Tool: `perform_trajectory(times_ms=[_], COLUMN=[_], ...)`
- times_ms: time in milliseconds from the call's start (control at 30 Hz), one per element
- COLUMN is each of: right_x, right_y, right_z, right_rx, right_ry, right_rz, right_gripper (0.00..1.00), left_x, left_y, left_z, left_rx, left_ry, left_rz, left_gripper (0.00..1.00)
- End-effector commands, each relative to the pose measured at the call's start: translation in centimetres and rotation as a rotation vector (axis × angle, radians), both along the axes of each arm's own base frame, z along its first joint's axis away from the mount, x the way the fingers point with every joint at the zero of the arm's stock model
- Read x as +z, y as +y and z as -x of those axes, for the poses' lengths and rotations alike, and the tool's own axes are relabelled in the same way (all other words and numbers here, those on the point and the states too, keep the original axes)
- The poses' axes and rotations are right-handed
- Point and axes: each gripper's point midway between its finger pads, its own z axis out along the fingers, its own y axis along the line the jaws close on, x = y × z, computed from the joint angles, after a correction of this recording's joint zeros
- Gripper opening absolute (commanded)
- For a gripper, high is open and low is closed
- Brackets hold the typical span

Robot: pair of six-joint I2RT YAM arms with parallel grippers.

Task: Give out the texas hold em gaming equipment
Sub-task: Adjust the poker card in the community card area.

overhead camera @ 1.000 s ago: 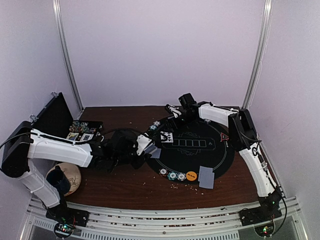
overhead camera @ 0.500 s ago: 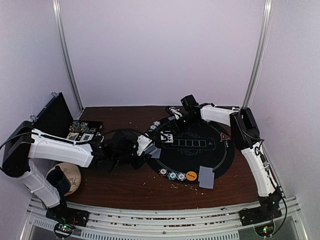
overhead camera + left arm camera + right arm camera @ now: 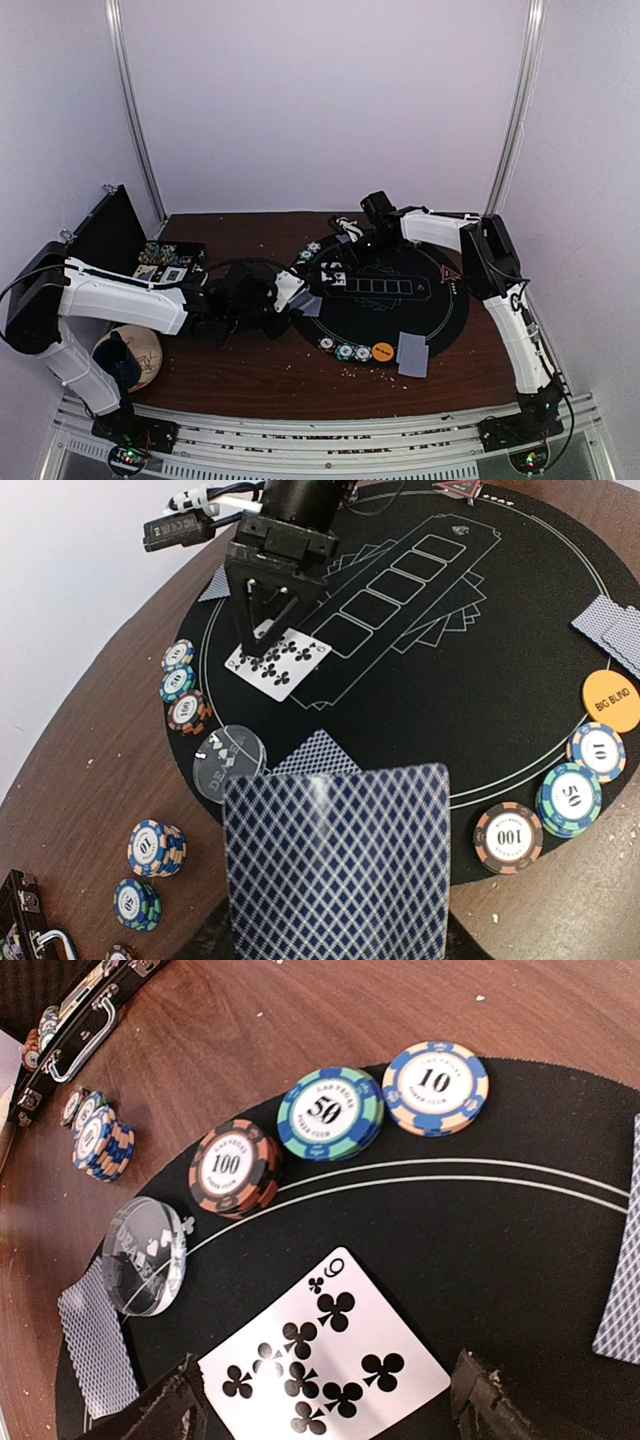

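Right arm has shifted a little toward the card row since a second ago; left arm unchanged. Right gripper point(image 3: 262, 630) sits low over the left end of the black mat point(image 3: 480, 680). Right claw released, jaws spread wide, one finger on either side of the nine of clubs point(image 3: 325, 1360). That card lies face up and flat on the mat, skewed just left of the first outlined box. Clear dealer button point(image 3: 148, 1255) is just beside its corner, with the 100 chip stack point(image 3: 233, 1165) near. Left gripper point(image 3: 300, 293) is clenched on a blue-backed card point(image 3: 340, 865), held up at the mat's left rim; one card or several, cannot tell

Judgement: the first board card is being set or squared. To do it well, keep the fingers off the card face, come away straight up so nothing drags it, and mind the button. If squaring, nudge one edge only, toward the box outline
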Motion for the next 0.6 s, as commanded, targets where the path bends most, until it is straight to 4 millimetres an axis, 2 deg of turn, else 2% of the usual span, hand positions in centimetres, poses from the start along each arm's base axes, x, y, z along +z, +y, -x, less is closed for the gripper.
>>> perform_trajectory(times_ms=[0,167,233,400,500,567], right_x=[-1.0,-0.3,-0.6,0.1,1.9,4.6], right_y=[0.8,1.2,0.8,0.2,-0.1,0.0], right_z=[4.6,5.4,5.5,4.2,3.5,2.8], right_rx=[0.069,0.091,0.075,0.015,-0.001,0.003], right_ry=[0.138,0.128,0.130,0.096,0.084,0.049], right_rz=[0.031,0.032,0.046,0.061,0.041,0.011], right_gripper=[0.85,0.84,0.85,0.85,0.86,0.88], left_x=[1.2,1.3,1.3,1.3,1.2,1.3], left_y=[-0.7,-0.7,-0.7,-0.7,-0.7,-0.7], left_z=[-0.5,-0.5,-0.5,-0.5,-0.6,-0.6], left_rx=[-0.002,-0.003,-0.004,-0.004,-0.001,-0.001], left_ry=[-0.026,-0.025,-0.025,-0.025,-0.026,-0.027], left_rz=[0.040,0.042,0.042,0.043,0.039,0.040], left_gripper=[0.18,0.18,0.18,0.18,0.18,0.18])
